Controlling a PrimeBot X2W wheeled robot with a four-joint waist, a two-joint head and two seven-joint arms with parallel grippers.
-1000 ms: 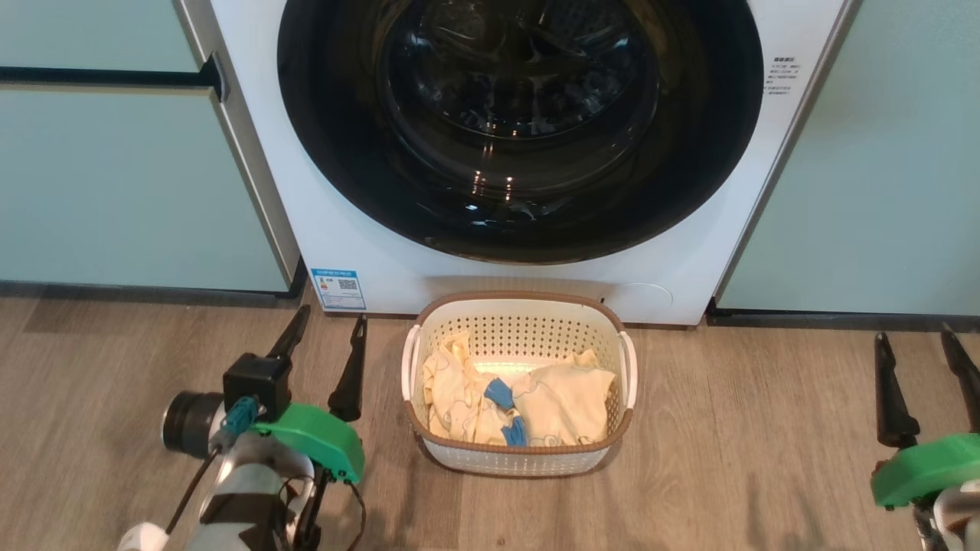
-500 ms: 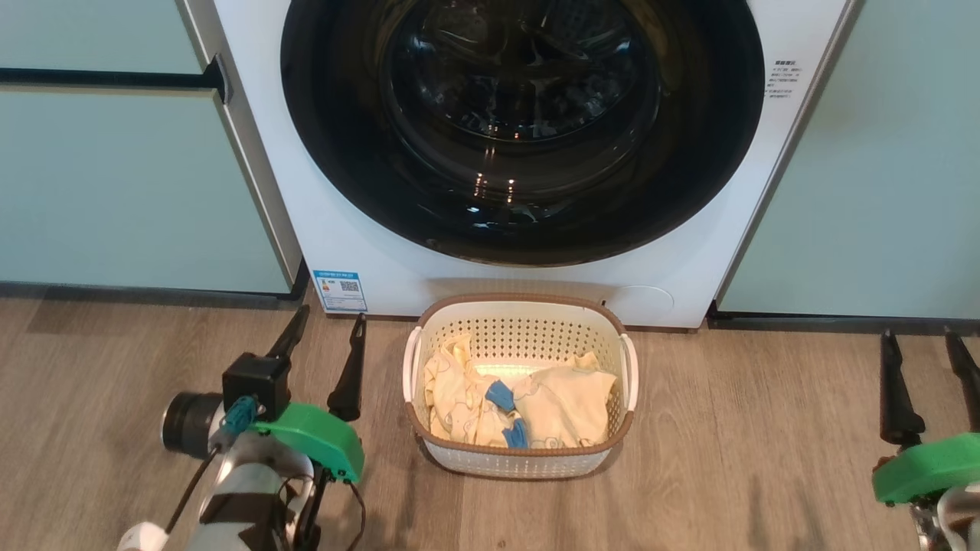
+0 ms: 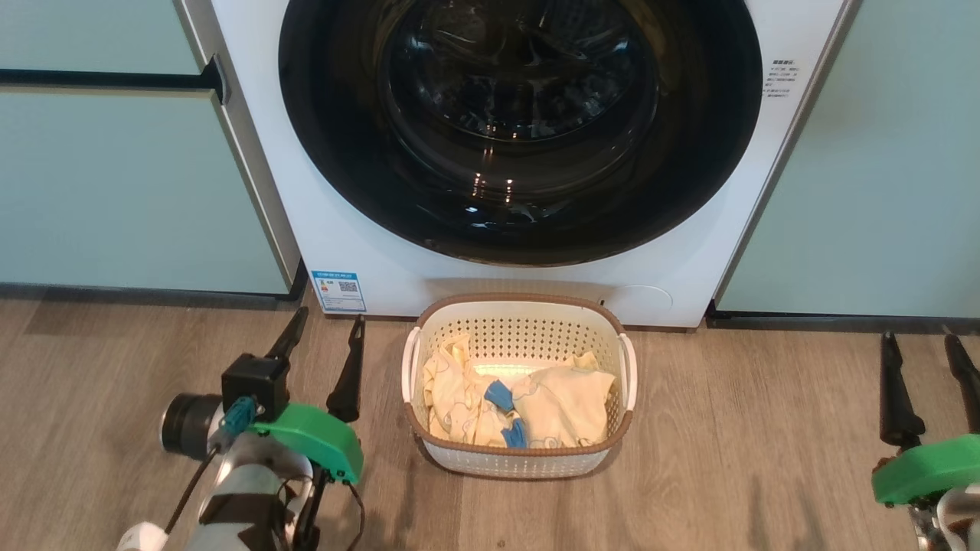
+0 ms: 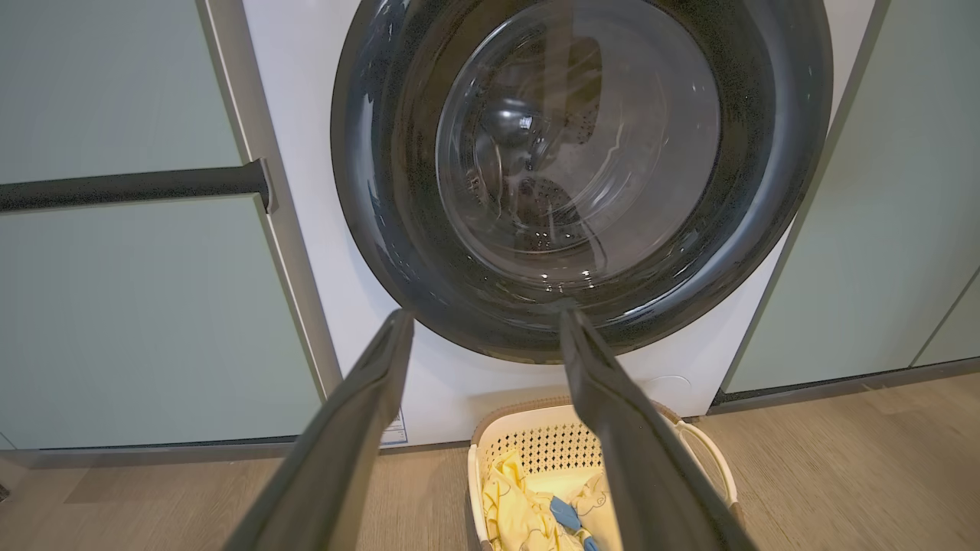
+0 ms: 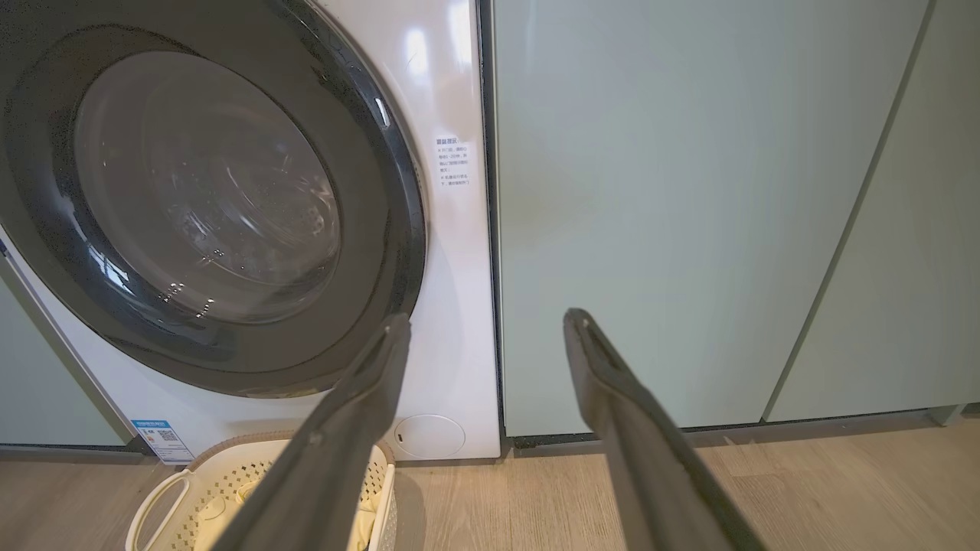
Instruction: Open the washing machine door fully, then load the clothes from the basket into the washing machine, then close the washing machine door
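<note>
The white washing machine (image 3: pixel 360 229) stands ahead with its round glossy black door (image 3: pixel 521 130) shut flush against the front. On the floor in front of it sits the cream basket (image 3: pixel 519 459), holding pale yellow clothes (image 3: pixel 563 409) and small blue pieces (image 3: pixel 499 395). My left gripper (image 3: pixel 329 325) hovers left of the basket, open and empty. At the far right, my right gripper (image 3: pixel 919 343) is open and empty too. In the left wrist view the door (image 4: pixel 773 153) and basket (image 4: pixel 478 459) lie beyond my open fingers (image 4: pixel 360 413). The right wrist view looks past the door (image 5: pixel 383 229) at the cabinet.
Pale green cabinet doors (image 3: pixel 115 176) flank the machine on both sides, the left one with a dark bar handle (image 3: pixel 107 76). A blue energy sticker (image 3: pixel 338 288) and a round flap (image 3: pixel 643 295) sit low on the machine's front. Wood-look floor (image 3: pixel 727 428) spreads around the basket.
The head view has shifted very slightly. Both grippers, the door and the basket stay as they were.
</note>
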